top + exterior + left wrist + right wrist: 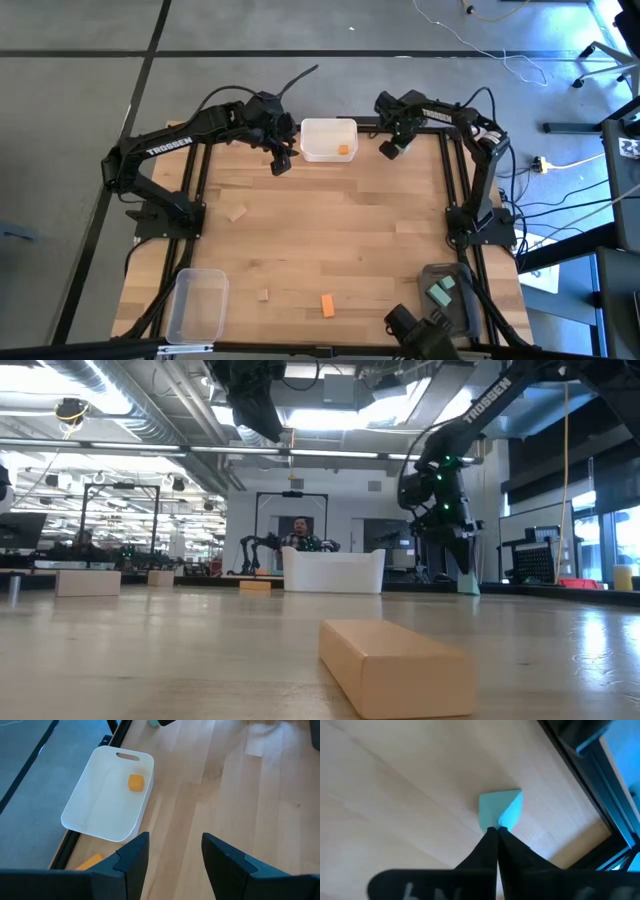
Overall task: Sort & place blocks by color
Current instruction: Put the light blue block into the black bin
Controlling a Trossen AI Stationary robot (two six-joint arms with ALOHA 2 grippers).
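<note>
Right up against your low camera sits an orange bar (395, 665), close enough that its near end nearly reaches the bottom of the picture. From above, that bar (262, 295) is near the front edge, with a small tan block to its left and another tan block (236, 213) farther back on the left.

Your right gripper (497, 831) is down at the back right of the table (380, 230). Its fingers are pinched fully together, tips meeting right at the edge of a teal-green block (495, 807). You can't really tell if the block is caught or just touched; the fingers cover its near side.

Your left gripper (172, 857) hangs by the white bin (107, 795) at the back edge, fingers apart and empty. One orange cube (135, 782) lies in that bin. An orange piece (90, 862) pokes out beside the left finger, mostly hidden.

A clear bin (196, 305) sits at the front left corner. The front right bin (447, 290) holds something greenish, partly blocked by dark gear.
</note>
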